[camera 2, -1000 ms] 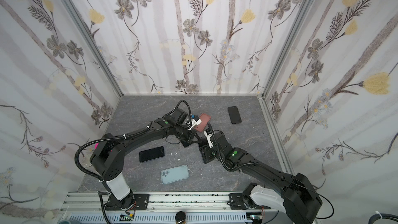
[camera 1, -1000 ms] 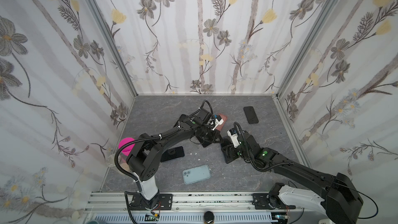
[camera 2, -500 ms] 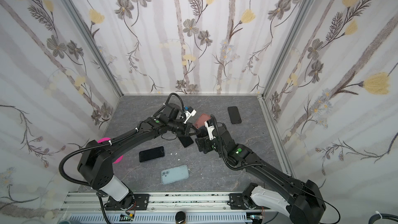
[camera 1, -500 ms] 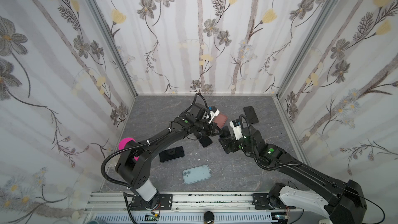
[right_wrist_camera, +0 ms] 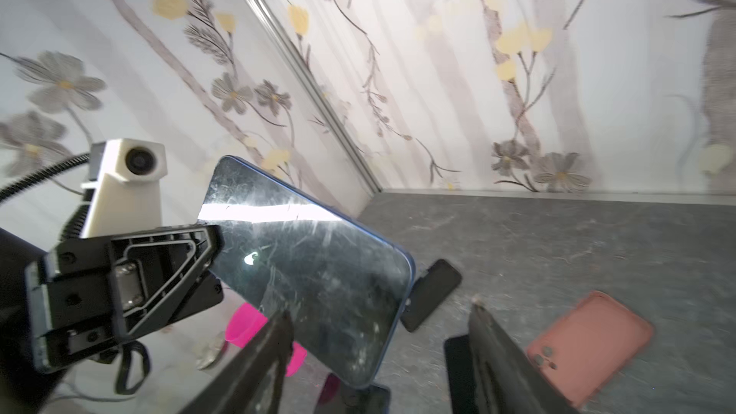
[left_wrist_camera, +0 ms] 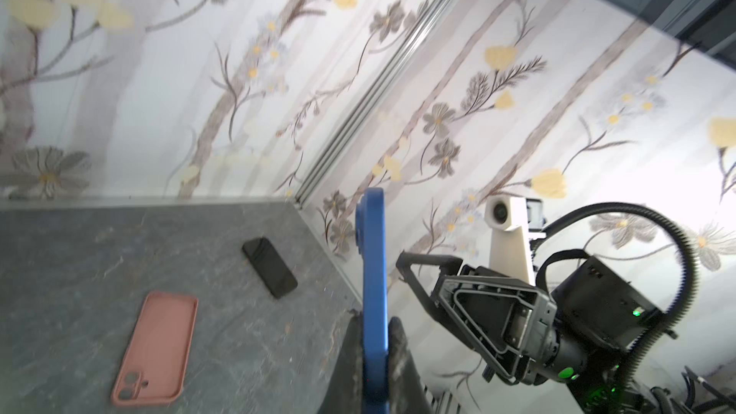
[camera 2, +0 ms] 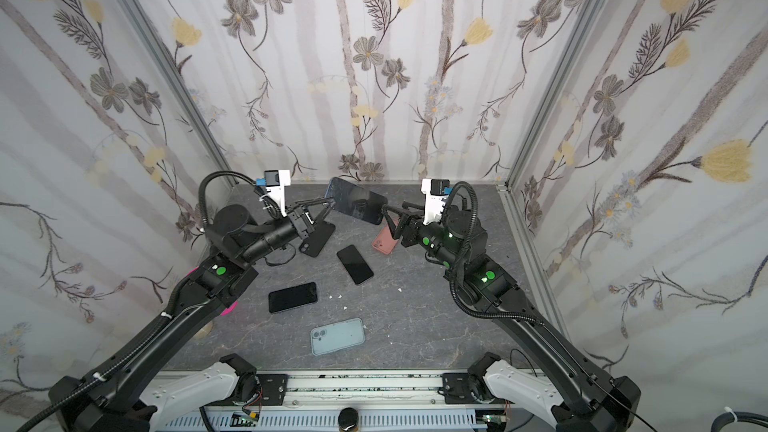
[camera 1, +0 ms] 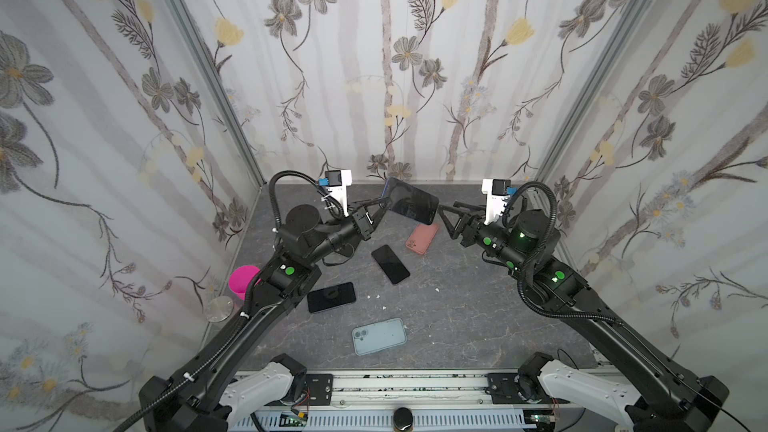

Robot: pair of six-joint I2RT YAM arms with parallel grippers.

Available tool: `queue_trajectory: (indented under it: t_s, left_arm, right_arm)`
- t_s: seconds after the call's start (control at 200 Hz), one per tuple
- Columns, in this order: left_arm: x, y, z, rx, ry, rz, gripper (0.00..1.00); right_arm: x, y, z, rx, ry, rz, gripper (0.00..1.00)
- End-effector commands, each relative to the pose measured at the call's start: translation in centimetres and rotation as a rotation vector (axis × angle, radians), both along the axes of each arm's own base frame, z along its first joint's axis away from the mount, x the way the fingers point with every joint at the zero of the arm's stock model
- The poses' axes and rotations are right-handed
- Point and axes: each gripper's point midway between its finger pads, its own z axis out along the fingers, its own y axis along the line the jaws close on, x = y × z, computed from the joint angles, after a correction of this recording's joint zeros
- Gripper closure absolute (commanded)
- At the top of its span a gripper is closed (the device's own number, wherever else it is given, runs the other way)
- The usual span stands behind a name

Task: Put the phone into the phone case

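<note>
Clamped shut on one end of the phone (camera 1: 412, 202) by the left gripper (camera 1: 386, 201), and held well clear of the tabletop (camera 1: 457, 305), glass face tilted toward the right arm. From the left wrist, seen edge-on as a blue band with only air beneath.

Faced from the other side by the right gripper (camera 1: 447, 206), jaws parted and empty, tips just short of the phone's free end. Looks like a mid-air hand-over or re-grip in preparation.

Flat on the tabletop below and between the arms, the pink case (camera 1: 422, 238), touched by neither gripper; probably open side up, though too blurred in the wrist views to say for certain.

Could end in a drop if let go on the left before being firmly pinched on the right: slick glass, a narrow hold at one end, most of the weight hanging beyond the pinch. Could also twist in that pinch if nudged by the incoming tips, and would then land on the pink case or on the dark phone (camera 1: 390, 263) nearby. Later, risks shoving the loose pink case along the tabletop instead of seating in it, with nothing pinning it down. Risks a wrong pairing too, with a black case (camera 2: 318, 238) lying close by.
</note>
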Motion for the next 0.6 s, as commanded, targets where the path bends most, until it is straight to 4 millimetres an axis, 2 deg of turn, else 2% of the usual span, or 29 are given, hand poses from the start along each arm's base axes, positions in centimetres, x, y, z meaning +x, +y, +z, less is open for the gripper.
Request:
queue_trajectory:
  t_s: [0.0,0.175,0.235,0.34,0.47,0.594]
  left_arm:
    - [-1.5,2.4,5.6,-0.187,-0.146,0.051,1.0]
    - [-3.2,2.4,7.4,-0.263,-0.174,-0.028,1.0]
    - [-3.9,2.2,7.9,-0.288,-0.186,-0.069,1.0]
    - [-4.8,2.2,8.3,-0.323,-0.199,-0.12,1.0]
    - [-5.7,2.0,8.5,-0.338,-0.204,-0.167,1.0]
    - [-6.5,2.0,8.5,-0.35,-0.208,-0.2,1.0]
  right_arm:
    - [-2.5,1.8,4.8,0.169,-0.079,0.203,0.36]
    - [-5.6,3.6,7.8,0.237,-0.147,0.437,0.47]
    - [-5.9,3.8,8.2,0.25,-0.147,0.467,0.5]
    - [-6.2,3.7,8.8,0.264,-0.153,0.478,0.62]
    - [-6.7,3.5,9.7,0.277,-0.173,0.487,0.64]
    - [-6.9,3.6,10.3,0.282,-0.178,0.499,0.57]
